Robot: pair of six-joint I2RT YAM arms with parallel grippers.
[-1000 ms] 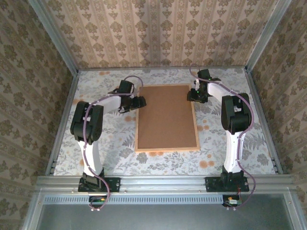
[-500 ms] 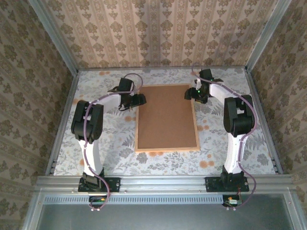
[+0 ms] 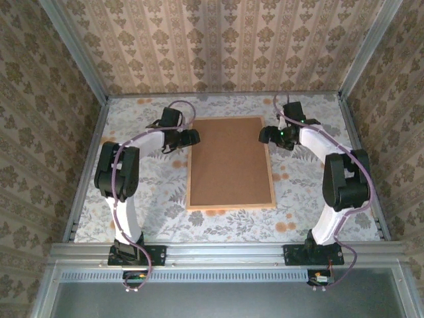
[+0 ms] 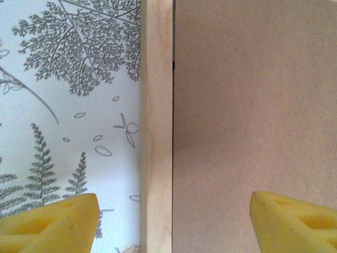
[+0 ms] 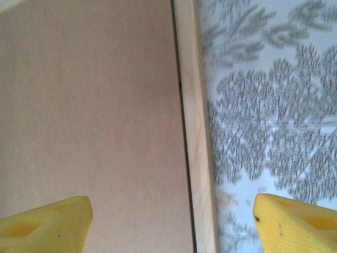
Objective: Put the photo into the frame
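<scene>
The frame (image 3: 230,207) lies flat on the flowered tablecloth, thin light wood moulding around a brown backing board (image 3: 228,159) that faces up. The photo is hidden. My left gripper (image 3: 194,138) hovers at the frame's far left side, open. Its yellow fingers (image 4: 52,221) straddle the left moulding (image 4: 156,126) and the board's edge (image 4: 253,105). My right gripper (image 3: 264,135) is at the far right side, open too. Its fingers (image 5: 295,221) straddle the right moulding (image 5: 195,132), one over the board (image 5: 89,105) and one over the cloth. Nothing is gripped.
A metal rail (image 3: 86,165) borders the table on the left, another (image 3: 361,165) on the right, with wallpapered walls behind. Bare cloth (image 3: 146,192) lies on both sides of the frame and in front of it.
The right gripper's jaws have opened wider and the right arm has swung outward to the right. The left gripper has shifted slightly toward the back, still open.
</scene>
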